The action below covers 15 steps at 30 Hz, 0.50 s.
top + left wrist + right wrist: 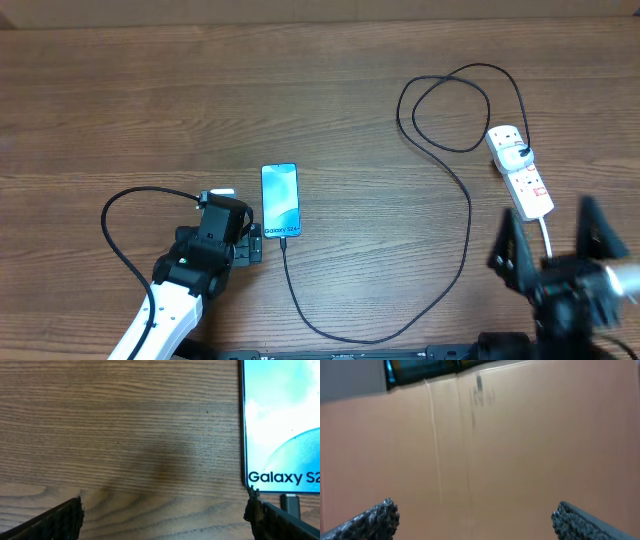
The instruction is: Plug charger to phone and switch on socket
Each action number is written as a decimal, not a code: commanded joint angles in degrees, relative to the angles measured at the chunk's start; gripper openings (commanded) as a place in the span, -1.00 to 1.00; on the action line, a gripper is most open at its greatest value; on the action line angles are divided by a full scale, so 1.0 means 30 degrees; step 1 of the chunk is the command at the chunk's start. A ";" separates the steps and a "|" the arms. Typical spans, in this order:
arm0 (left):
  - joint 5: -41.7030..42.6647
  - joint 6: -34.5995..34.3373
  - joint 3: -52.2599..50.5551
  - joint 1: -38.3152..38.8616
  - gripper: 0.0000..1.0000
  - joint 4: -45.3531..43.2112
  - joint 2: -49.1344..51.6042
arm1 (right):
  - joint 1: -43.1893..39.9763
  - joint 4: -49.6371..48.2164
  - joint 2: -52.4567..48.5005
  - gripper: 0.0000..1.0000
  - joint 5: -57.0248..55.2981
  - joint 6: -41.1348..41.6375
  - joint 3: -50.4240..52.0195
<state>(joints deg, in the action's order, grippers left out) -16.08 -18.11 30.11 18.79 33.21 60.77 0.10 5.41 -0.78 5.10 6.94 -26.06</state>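
Note:
The phone (280, 198) lies face up on the wooden table, its light blue screen reading "Galaxy S24+". The charger (466, 225), a thin black cable, runs from a white plug in the socket (520, 172) through a loop, down and around to the phone's near end, where its tip (284, 240) sits in the port. My left gripper (232, 238) is open and empty, just left of the phone's near end. In the left wrist view the phone (282, 425) and the plug tip (290, 504) show beside the right finger of that gripper (165, 512). My right gripper (553, 242) is open, empty and raised, near the socket's near end.
The right wrist view shows only a brown cardboard surface between the open fingers of the right gripper (475, 515). The socket's white lead (547, 235) runs toward the right arm. A thicker black robot cable (115, 235) loops left of the left arm.

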 commanded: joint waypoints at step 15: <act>-0.0058 -0.0255 -0.0036 0.0124 1.00 -0.0022 0.0102 | 0.0066 -0.2470 0.0124 1.00 -0.2331 0.4911 0.7380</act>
<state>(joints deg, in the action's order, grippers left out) -16.08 -18.11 30.11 18.79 33.19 60.77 0.10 -3.33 -0.91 0.08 20.47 -4.43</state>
